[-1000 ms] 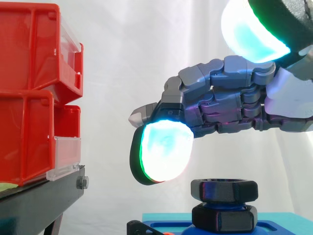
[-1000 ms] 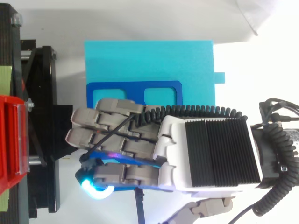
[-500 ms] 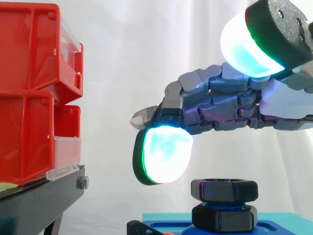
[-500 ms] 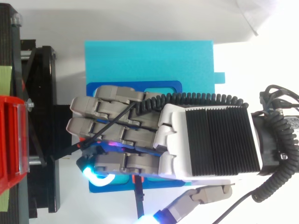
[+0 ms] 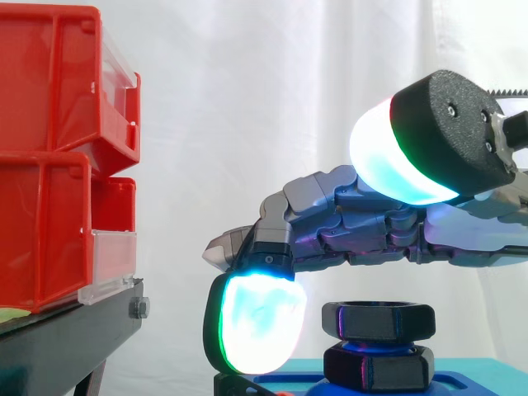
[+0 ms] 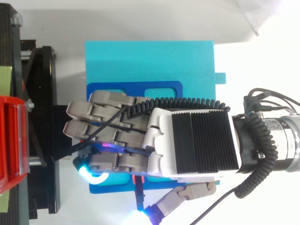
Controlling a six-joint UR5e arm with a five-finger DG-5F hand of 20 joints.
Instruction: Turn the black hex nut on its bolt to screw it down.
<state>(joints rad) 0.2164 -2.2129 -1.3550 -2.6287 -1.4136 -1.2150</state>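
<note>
Seen from the side, the black hex nut [image 5: 378, 320] sits low and right of centre, stacked on a second black hex piece [image 5: 378, 369]. The robot hand [image 5: 346, 224] hangs just above it, spread and gripping nothing, with one glowing fingertip [image 5: 256, 323] dipping just left of the nut and the thumb pad [image 5: 396, 161] raised at upper right. From above, the robot hand [image 6: 192, 143] lies across the blue plate [image 6: 136, 88] on the cyan block [image 6: 150, 61].

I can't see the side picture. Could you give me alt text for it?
A grey robot hand reaches in from the right above a black hex nut, one glowing fingertip hanging down just left of the nut, apart from it. Red bins stand stacked at the left before a white curtain.
</note>
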